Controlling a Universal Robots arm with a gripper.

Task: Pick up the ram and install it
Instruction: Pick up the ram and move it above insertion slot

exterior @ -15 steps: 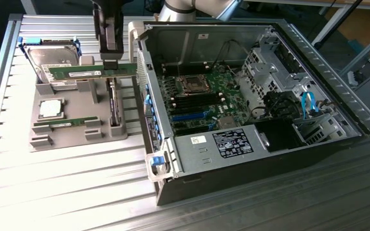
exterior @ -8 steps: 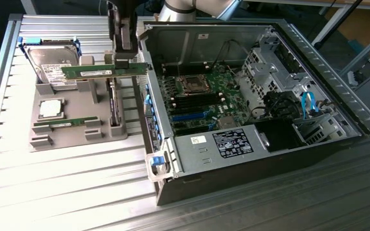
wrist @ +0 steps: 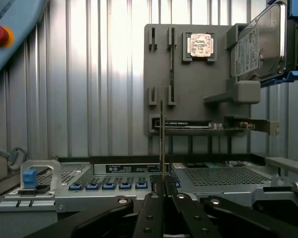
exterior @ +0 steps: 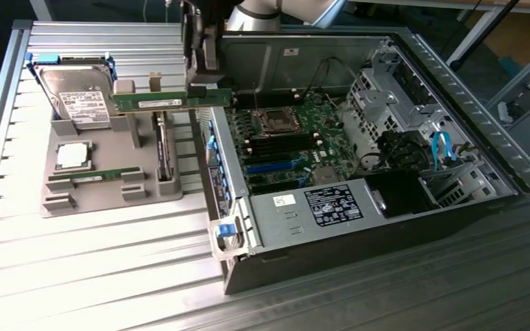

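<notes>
Black fingers (wrist: 150, 213) of the tool (wrist: 163, 192) lie closest to the wrist camera, clenched on the ram (exterior: 159, 102), which from there appears edge-on as a thin line rising out of the pinch. In the exterior view the green stick hangs level in the air just outside the open computer case (exterior: 375, 158), above the case wall that faces the grey fixture (exterior: 108, 148), touching neither. The grip sits toward the end of the stick nearer the case, not at its middle, so most of its length juts out over the fixture. Beside the case, the fixture carries a second green stick (exterior: 90, 176), a silver processor (exterior: 72, 155), a hard drive (exterior: 76, 93) and a dark card (exterior: 162, 148) standing on edge; all rest on the slatted desk (exterior: 108, 276). Inside the case, the motherboard (exterior: 288, 134) shows a bank of long slots (exterior: 267, 146) beside the processor socket (exterior: 279, 123). Judged risks: an off-centre hold could let the stick pivot in the grip under pressing force; a low path into the case could clip its wall; a small tilt or offset over a slot would seat one end only or strain the board. Whether the slot latches stand open cannot be made out; closed latches would block seating.
</notes>
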